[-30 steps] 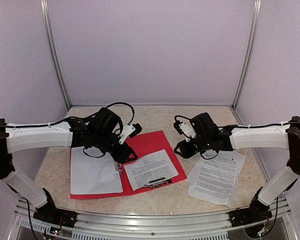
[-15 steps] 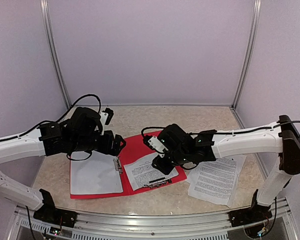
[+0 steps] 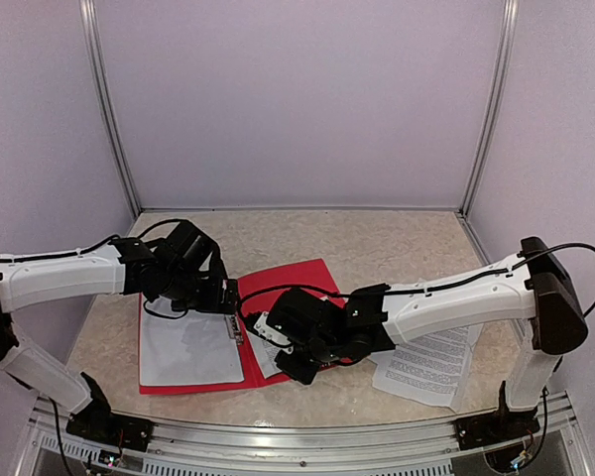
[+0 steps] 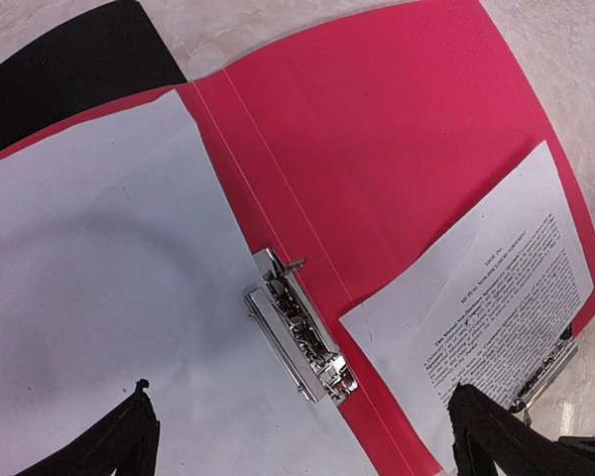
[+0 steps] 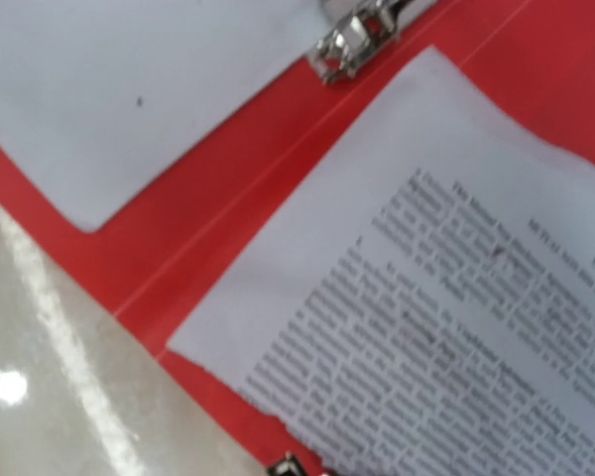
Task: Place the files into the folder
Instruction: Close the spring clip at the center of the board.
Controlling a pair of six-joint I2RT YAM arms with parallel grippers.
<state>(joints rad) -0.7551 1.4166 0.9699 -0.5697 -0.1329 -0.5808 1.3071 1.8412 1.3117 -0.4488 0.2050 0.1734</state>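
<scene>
- Top view: red folder [image 3: 299, 283] lies open on table [image 3: 377, 238], ctr-left. Blank sheet [image 3: 183, 347] on its left flap. Loose stack [image 3: 431, 362] of printed files on table, right of folder, outside it.
- Top view: left gripper [image 3: 226, 296] over folder's spine, nr blank sheet's top corner. Right gripper [image 3: 290, 359] low over right flap; spread or pressed together, cannot tell.
- Left wrist: fingers [image 4: 119, 446] spread wide, nothing btwn them. Below: spine clip [image 4: 299, 337], blank sheet [image 4: 89, 248] to its left, printed sheet [image 4: 486, 317] on right flap, tilted, w/ second clip [image 4: 545, 372] at its lower edge.
- Right wrist: own fingers out of shot. Close on printed sheet [image 5: 426, 297] lying on red flap; spine clip [image 5: 362, 40] at top, blank sheet [image 5: 129, 89] beyond it, table [image 5: 50, 377] at lower left.
</scene>
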